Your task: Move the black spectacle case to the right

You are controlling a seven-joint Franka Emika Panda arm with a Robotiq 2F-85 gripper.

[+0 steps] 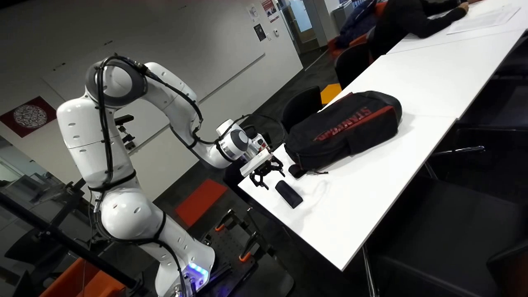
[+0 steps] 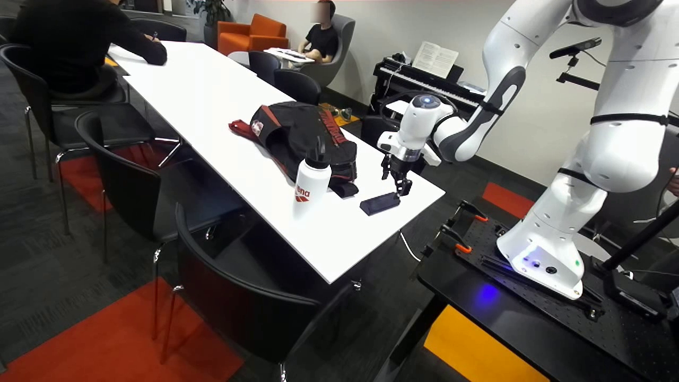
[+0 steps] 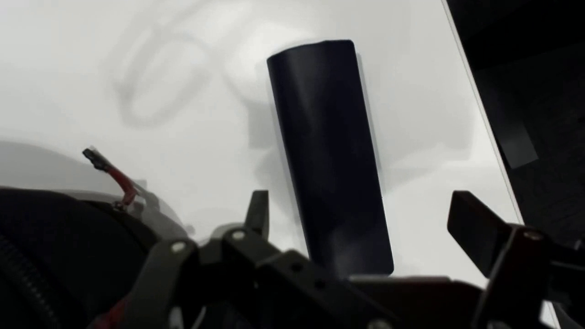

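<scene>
The black spectacle case [image 1: 288, 194] lies flat on the white table near its end, in both exterior views [image 2: 379, 203]. In the wrist view the case [image 3: 329, 151] runs lengthwise, and its near end is partly hidden behind the gripper's linkage. My gripper [image 1: 274, 181] is open and empty, also in an exterior view [image 2: 393, 186]. In the wrist view its fingertips [image 3: 358, 205] are wide apart, one on each side of the case's near part, with a gap to it on both sides. The fingers look a little above the table and do not touch the case.
A large black bag with red markings [image 1: 346, 132] lies on the table [image 1: 326, 225] beside the case, its edge [image 3: 50, 237] close to the gripper in the wrist view. A white bottle [image 2: 312, 185] stands near the bag. The table edge [image 3: 480, 103] is close on the wrist view's right.
</scene>
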